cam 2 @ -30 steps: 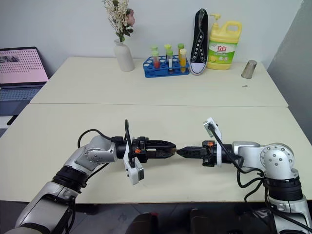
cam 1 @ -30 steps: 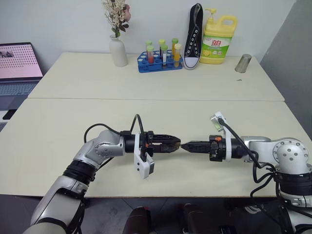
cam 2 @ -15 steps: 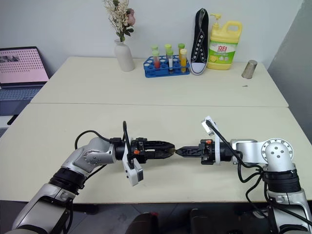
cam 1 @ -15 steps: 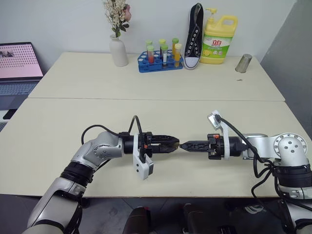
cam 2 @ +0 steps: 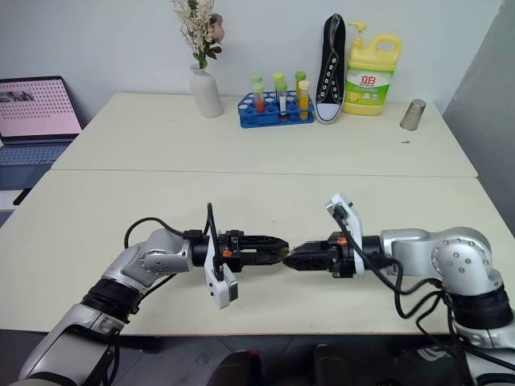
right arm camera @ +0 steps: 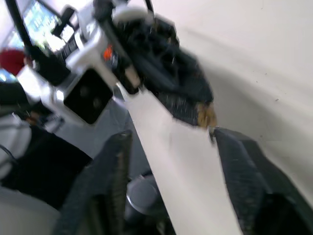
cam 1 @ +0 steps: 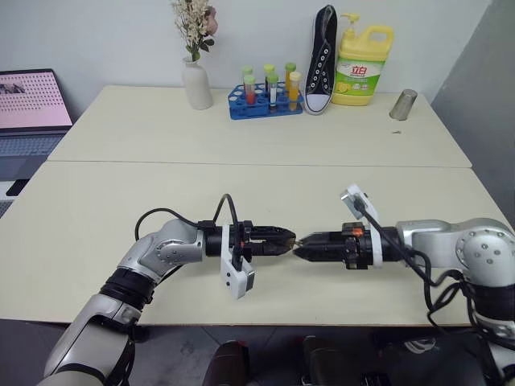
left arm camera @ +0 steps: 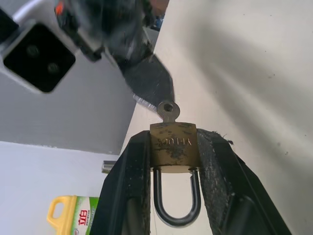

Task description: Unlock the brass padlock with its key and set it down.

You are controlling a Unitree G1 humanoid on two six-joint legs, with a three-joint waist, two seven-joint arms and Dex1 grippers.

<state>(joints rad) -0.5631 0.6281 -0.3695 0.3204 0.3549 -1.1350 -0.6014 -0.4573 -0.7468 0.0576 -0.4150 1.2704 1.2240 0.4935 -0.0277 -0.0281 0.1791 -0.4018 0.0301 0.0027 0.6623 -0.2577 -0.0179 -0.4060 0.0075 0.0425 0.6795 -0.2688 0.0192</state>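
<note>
Two cream tabletops point(cam 1: 241, 137) carry a white vase point(cam 1: 195, 83), blue tube rack point(cam 1: 261, 104), black sneaker point(cam 1: 319, 58) and yellow bottle point(cam 1: 361, 55), all well apart from the work. Left gripper point(left arm camera: 173, 147) clamps the small brass padlock point(left arm camera: 173, 146), its silvery shackle toward the wrist; the thin silvery key point(left arm camera: 167, 110) sticks out opposite, toward the right gripper point(cam 2: 291, 256), whose fingers point(right arm camera: 115, 171) stand parted, holding nothing.

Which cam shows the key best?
Left wrist view: the key sticks out of the brass padlock clamped in the left gripper, head clearly visible. In the eye views it is a speck between the grippers; right wrist view blurs it.
</note>
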